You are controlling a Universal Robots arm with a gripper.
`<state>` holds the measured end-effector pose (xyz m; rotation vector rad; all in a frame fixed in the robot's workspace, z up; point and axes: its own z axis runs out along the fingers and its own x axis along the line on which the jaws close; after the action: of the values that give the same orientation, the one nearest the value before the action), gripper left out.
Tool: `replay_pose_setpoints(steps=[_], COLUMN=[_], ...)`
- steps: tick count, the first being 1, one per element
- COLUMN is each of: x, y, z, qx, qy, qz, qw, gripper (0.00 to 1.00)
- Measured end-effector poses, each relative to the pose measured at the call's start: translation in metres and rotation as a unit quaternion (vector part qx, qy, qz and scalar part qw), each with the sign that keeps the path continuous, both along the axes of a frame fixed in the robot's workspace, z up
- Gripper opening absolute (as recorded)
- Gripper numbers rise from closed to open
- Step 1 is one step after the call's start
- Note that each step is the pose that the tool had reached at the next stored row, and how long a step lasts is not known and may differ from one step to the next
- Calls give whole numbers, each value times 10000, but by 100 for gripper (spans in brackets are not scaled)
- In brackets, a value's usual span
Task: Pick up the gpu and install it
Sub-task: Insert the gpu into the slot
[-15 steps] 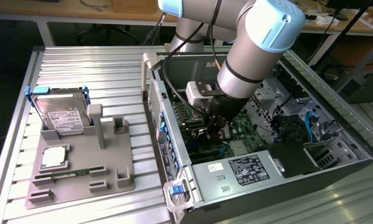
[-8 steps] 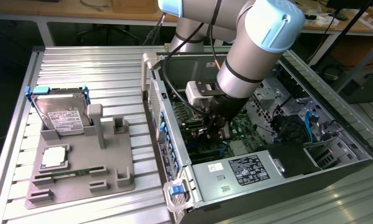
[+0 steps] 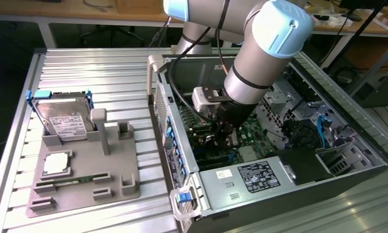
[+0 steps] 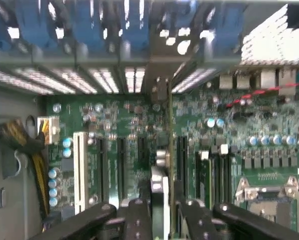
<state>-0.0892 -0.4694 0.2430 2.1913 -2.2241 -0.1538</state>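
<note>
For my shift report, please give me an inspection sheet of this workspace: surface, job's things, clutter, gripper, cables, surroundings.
Surface: ribbed metal table carrying a grey fixture tray and an open computer case.
Job's things: gpu held on edge over the motherboard slots, inside the case.
Clutter: hard drive, a processor and a memory stick on the tray.
Gripper: gripper shut on the gpu, down inside the case.
Cables: yellow and black bundle; blue cable.
Surroundings: wooden benches behind.
</note>
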Motion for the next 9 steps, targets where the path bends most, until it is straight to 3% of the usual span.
replay_pose_setpoints(steps=[9], x=[-1], y=[0], z=[-9], qx=[0], qy=[0], qz=[-1], qw=[10000], gripper=[27])
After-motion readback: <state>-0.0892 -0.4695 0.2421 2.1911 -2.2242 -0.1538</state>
